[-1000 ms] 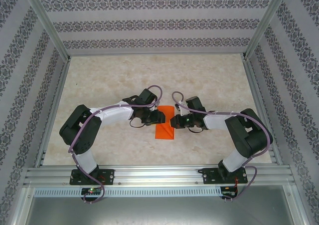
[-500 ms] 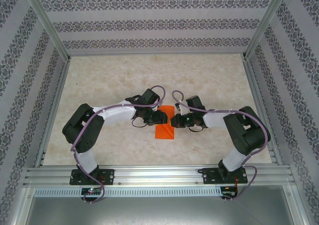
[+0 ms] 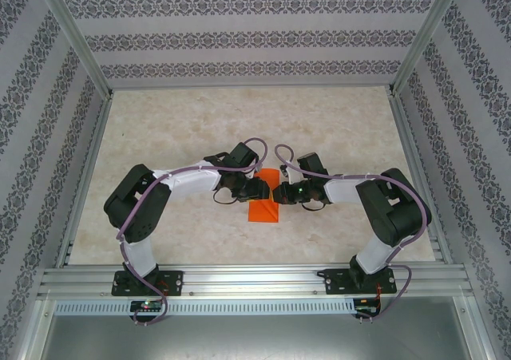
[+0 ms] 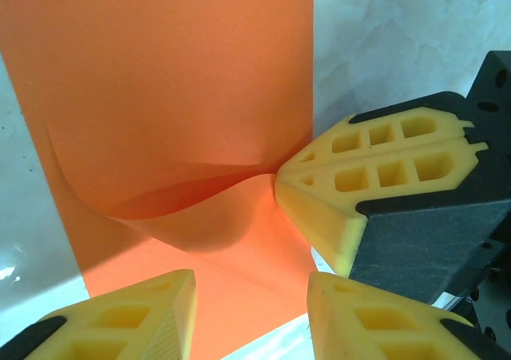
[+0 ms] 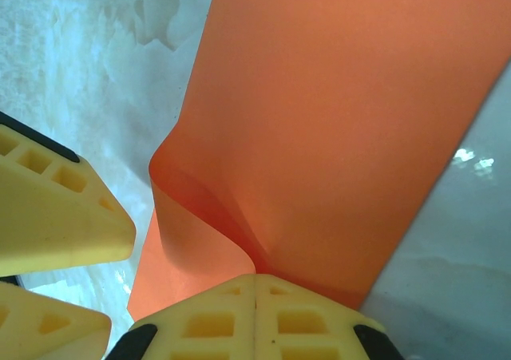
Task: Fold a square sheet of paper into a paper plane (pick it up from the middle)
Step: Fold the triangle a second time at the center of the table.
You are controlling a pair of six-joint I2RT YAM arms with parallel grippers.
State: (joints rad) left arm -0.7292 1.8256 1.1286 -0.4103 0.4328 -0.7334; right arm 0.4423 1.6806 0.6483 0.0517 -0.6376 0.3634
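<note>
While the right gripper (image 5: 255,284) pinches the paper (image 5: 335,120), the left gripper (image 4: 252,296) gapes.

Bright orange square sheet of paper (image 3: 263,211) (image 4: 184,96) (image 5: 335,120) lies approx. mid-worktop (image 3: 160,136), from top a narrow rect. w/ long sides running near-to-far, thin & plain, mostly flat, but top layer at one long edge lifted, curling into a soft bulge & puckering to a point.
</note>
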